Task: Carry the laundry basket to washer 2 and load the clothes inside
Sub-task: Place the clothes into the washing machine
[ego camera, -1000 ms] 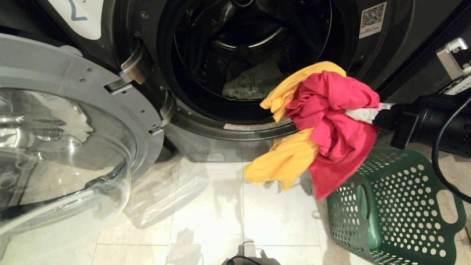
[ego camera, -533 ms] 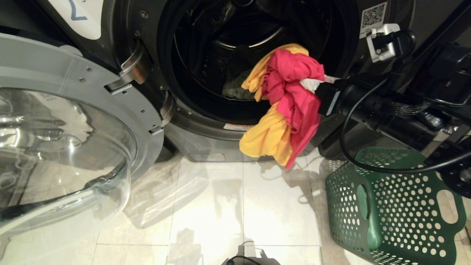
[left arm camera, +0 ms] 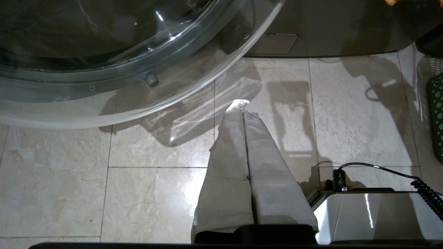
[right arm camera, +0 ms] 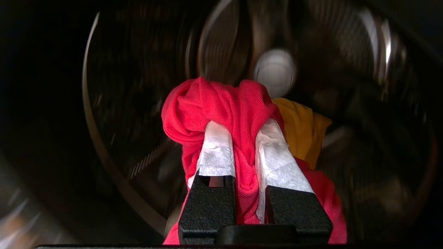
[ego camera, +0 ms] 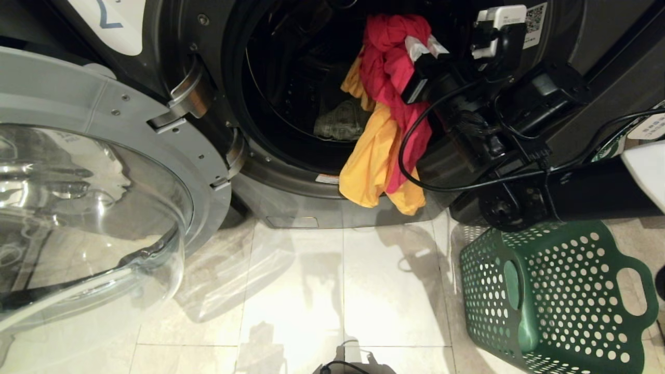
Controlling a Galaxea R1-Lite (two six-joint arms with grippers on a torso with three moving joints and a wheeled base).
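Two cloths, red [right arm camera: 221,110] and yellow [right arm camera: 301,128], hang from the right claw [right arm camera: 242,138], clamped on the red, at the washer [ego camera: 218,78] mouth. Its label [ego camera: 106,21] perhaps reads "2". Left claw [left arm camera: 242,107] is closed, empty.

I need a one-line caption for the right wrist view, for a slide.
Right claw shut on the red-pink cloth, yellow cloth beside it, facing the dark washer drum.

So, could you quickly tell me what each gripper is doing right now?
Left gripper: shut, holding nothing, above the floor.
Right gripper: shut on the red-pink cloth, at the washer's opening.
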